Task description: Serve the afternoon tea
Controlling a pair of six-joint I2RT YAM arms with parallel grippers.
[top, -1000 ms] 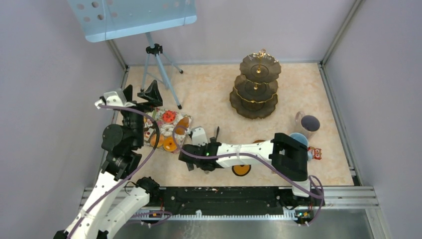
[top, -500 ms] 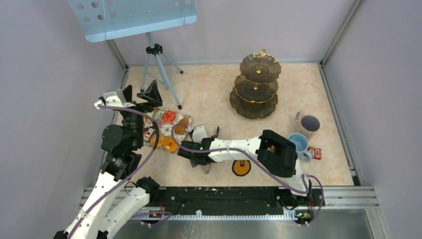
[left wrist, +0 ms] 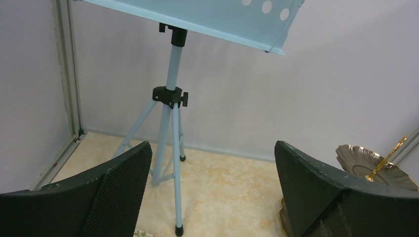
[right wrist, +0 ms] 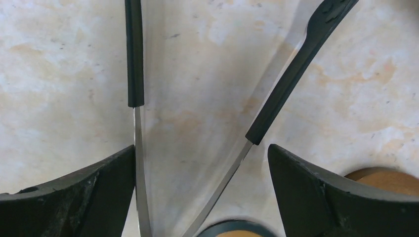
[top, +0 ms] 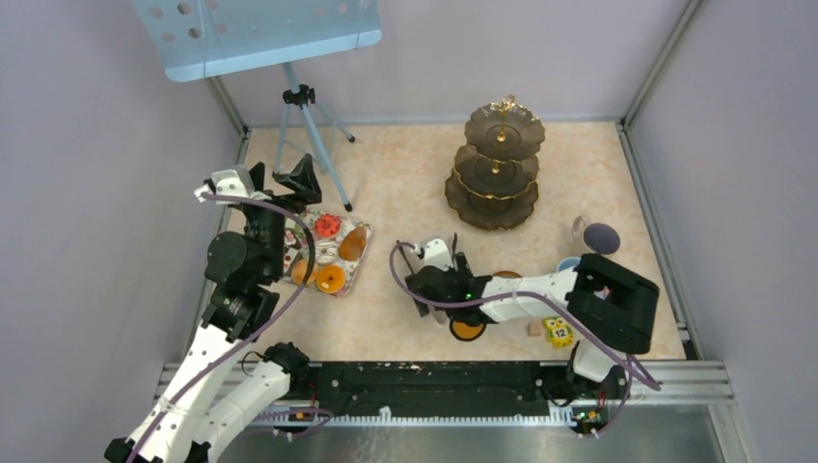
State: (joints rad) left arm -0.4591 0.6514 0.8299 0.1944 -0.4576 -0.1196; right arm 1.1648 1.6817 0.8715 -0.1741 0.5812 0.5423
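**1. Right gripper.** A second ago I had it stretched out beside the pastry tray. It now hangs over the middle of the table, jaws spread as wide as they go and gripping nothing.

**2. Tongs.** Steel with black sleeves, lying on the table directly under the tool. From the wrist view both arms fall inside the finger span. The tips point ahead of the fingers and the hinge end runs back toward the wrist. Not yet picked up.

**3. Orange round.** Dark-rimmed, just behind the tool, near the tongs' hinge end.

**4. Brown saucer.** Behind the tool and to its right, near.

**5. Toy pastries.** In their patterned tray, well off to the tool's left.

**6. Three-tier stand.** Ahead of the tool and to its right, well apart. I see no pastry on its tiers.

**7. Light blue cup, grey mug.** Far to the tool's right. The elbow's swing now hides most of the cup and has uncovered the yellow owl block.

**8. Left gripper.** Wide open and empty, facing the music stand, barely shifted.

**Assessment.** I judge that I have left the pastries to fetch the tongs. Serving has not really begun, and the next step is to close on both tong arms.
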